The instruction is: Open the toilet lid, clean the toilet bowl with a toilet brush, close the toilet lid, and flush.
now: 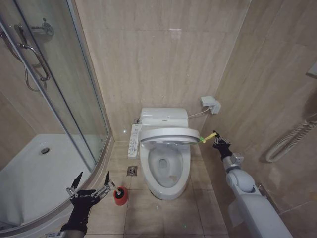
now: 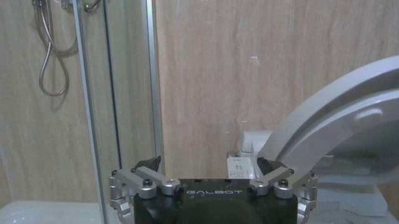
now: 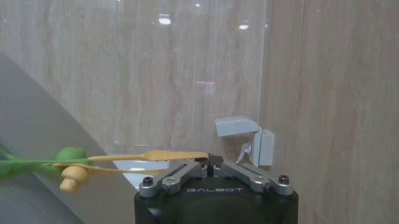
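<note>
The toilet bowl (image 1: 166, 171) stands against the back wall of a tiled bathroom, long axis running toward the robot. Above it the toilet lid (image 1: 169, 135) is part-raised, tilted, its yellow-green strap (image 1: 208, 137) sticking out on the right. The right gripper (image 1: 218, 140) sits just right of the bowl, its jaws pinched narrow on that strap, so it is the nearer arm. Left of the bowl, on the floor, the toilet brush (image 1: 120, 190) stands in its red holder (image 1: 120, 196); the left gripper (image 1: 90, 184) hovers just beside it, jaws wide.
</note>
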Tool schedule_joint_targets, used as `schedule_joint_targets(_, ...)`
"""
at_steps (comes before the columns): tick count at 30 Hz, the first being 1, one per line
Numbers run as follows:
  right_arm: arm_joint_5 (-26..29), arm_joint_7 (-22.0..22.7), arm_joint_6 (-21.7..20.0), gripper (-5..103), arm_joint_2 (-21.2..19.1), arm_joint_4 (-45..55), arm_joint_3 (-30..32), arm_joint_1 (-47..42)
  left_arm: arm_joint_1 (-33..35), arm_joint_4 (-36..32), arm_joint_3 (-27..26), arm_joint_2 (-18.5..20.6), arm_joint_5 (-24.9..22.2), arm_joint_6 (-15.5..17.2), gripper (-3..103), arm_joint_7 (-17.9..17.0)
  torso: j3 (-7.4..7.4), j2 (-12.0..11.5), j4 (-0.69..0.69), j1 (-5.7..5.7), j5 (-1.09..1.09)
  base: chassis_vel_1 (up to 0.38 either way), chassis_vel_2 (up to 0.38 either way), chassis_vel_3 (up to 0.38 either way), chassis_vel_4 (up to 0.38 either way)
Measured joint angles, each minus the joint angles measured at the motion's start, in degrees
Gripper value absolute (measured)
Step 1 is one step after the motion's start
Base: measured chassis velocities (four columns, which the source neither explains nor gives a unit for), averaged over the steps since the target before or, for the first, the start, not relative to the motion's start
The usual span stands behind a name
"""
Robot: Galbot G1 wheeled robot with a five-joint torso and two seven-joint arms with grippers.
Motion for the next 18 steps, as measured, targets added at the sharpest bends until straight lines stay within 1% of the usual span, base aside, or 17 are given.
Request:
schedule_joint_targets(7, 0.49, 0.49, -0.25, 1, -0.13, -2.44, -1.65, 3.32, 0.0, 0.0, 0.0, 0.0, 0.0, 0.0, 100, 0.0, 0.0, 0.0, 0.0, 0.0, 0.0, 0.0, 0.0, 0.0, 0.0)
schedule_joint_targets(18, 0.45, 1.55, -0.07, 1, 0.35, -8.44, -4.95, 11.53, 0.0, 0.0, 0.0, 0.0, 0.0, 0.0, 100, 0.0, 0.0, 0.0, 0.0, 0.0, 0.0, 0.0, 0.0, 0.0, 0.0)
